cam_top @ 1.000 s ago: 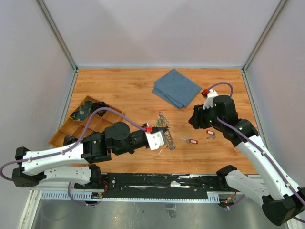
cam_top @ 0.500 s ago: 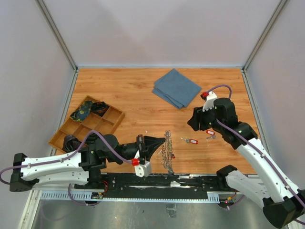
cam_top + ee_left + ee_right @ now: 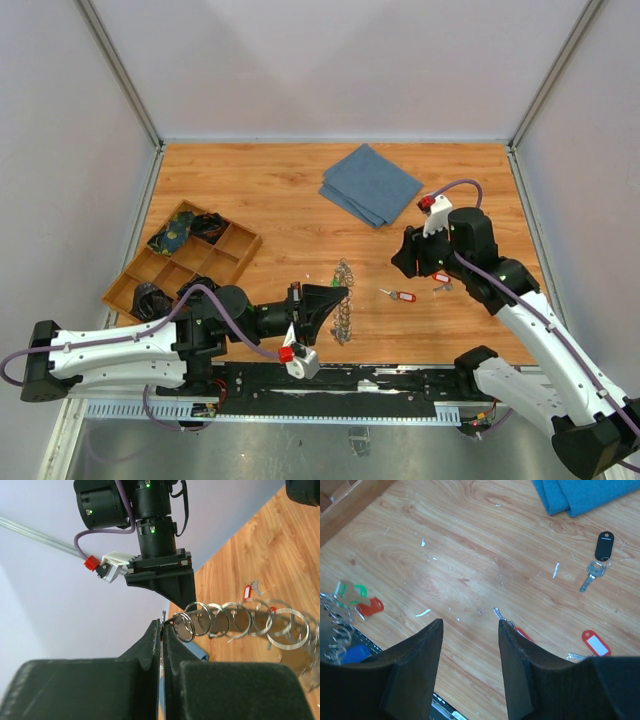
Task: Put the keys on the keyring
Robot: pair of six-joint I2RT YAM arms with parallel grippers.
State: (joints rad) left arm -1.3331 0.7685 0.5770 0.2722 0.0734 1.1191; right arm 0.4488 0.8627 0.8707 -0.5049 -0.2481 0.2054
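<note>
The keyring (image 3: 344, 305) is a chain-like string of silvery rings, held up off the table near the front edge. My left gripper (image 3: 333, 298) is shut on its end. In the left wrist view the jaws (image 3: 163, 625) pinch a thin metal edge and the rings (image 3: 235, 621) trail to the right. Green, red and blue tags (image 3: 369, 606) hang by the keyring. A red-tagged key (image 3: 399, 295) lies on the table. My right gripper (image 3: 469, 627) hovers part open well above it, and its right finger covers part of the tag. A black-tagged key (image 3: 600, 555) and another red tag (image 3: 595, 642) lie further right.
A folded blue cloth (image 3: 370, 185) lies at the back middle. A wooden compartment tray (image 3: 180, 258) with small items stands at the left. The black rail (image 3: 330, 382) runs along the near table edge, close under the keyring.
My left arm has turned its wrist, so the keyring now hangs near the front edge. It has moved slightly back in the last half second. The right gripper barely moved.
</note>
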